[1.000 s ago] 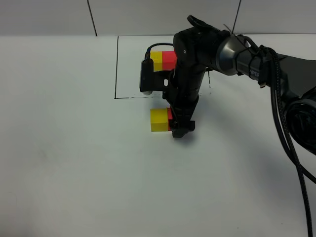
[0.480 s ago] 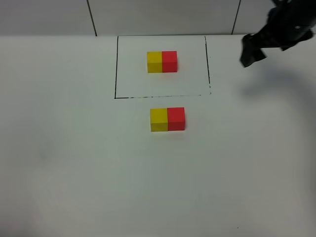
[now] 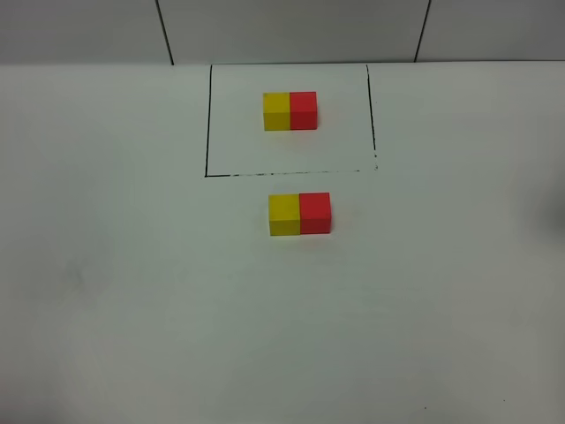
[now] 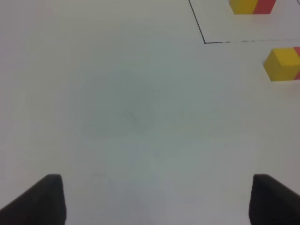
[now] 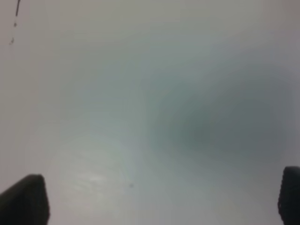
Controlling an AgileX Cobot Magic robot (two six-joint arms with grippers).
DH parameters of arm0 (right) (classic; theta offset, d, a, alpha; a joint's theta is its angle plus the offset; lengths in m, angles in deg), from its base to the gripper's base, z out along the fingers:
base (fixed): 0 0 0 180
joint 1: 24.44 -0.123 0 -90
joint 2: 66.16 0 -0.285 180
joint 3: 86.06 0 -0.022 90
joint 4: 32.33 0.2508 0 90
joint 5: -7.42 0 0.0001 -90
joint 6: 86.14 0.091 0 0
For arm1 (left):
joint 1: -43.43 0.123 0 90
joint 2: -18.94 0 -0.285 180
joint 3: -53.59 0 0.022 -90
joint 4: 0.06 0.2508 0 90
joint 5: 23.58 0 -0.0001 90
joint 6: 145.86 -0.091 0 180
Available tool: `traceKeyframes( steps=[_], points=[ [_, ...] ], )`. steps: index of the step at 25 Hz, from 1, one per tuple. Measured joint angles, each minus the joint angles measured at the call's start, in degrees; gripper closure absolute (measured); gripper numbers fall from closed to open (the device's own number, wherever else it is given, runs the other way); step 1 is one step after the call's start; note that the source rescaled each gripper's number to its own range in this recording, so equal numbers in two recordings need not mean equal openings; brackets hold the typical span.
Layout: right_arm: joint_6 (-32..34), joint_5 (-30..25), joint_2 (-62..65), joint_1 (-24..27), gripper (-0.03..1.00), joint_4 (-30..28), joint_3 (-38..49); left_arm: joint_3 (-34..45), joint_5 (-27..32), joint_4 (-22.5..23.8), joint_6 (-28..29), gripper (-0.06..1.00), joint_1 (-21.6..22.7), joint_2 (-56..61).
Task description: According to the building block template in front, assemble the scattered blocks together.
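- Tabletop (image 3: 115, 291) — white, otherwise bare; neither arm shows in the high view.
- Building block template (image 3: 290, 110): framed pair at the far side, yellow left, red right.
- Scattered blocks (image 3: 299, 214): just outside the frame's near line, touching, same colour order — assembly looks finished; next needs only arms parked.
- Left fingers (image 4: 51, 199) wide apart, empty. Right fingers (image 5: 23, 199) likewise, though that view is blurred.

In the left wrist view, the frame's edge cuts off the loose small red cube (image 4: 297, 62) and the framed yellow-and-red cube pair (image 4: 252, 6), while the right wrist view is blurred throughout.
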Motion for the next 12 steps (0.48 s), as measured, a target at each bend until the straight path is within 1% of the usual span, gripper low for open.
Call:
traceKeyframes(
  steps=[6, 12],
  points=[
    [0.46, 5.39, 16.81, 0.05, -0.03, 0.9, 9.94, 0.0, 0.0, 0.0, 0.0, 0.19, 0.0, 0.0],
    [3.65, 5.69, 32.16, 0.05, -0.03, 1.15, 17.94, 0.0, 0.0, 0.0, 0.0, 0.19, 0.0, 0.0]
  ],
)
